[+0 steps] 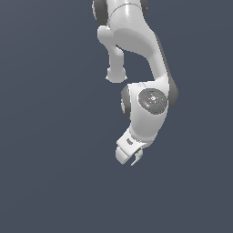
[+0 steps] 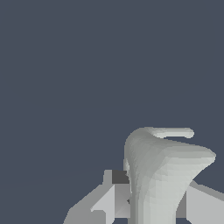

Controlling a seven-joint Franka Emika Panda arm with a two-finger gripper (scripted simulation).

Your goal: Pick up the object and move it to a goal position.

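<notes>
Seen at the lower right of the wrist view, the object [image 2: 164, 175] is a small pale grey-white piece, flared at one end with a thin hooked lip. It sits between the fingertips of the gripper [image 1: 133, 158], whose jaws look closed on its narrower stem. In the exterior view, it shows only as a sliver at about 6 to 7 o'clock from the wrist joint [image 1: 153, 101]. Judged light, rigid, smooth. Curved faces could slip or twist; hold the stem, not the lip.
</notes>
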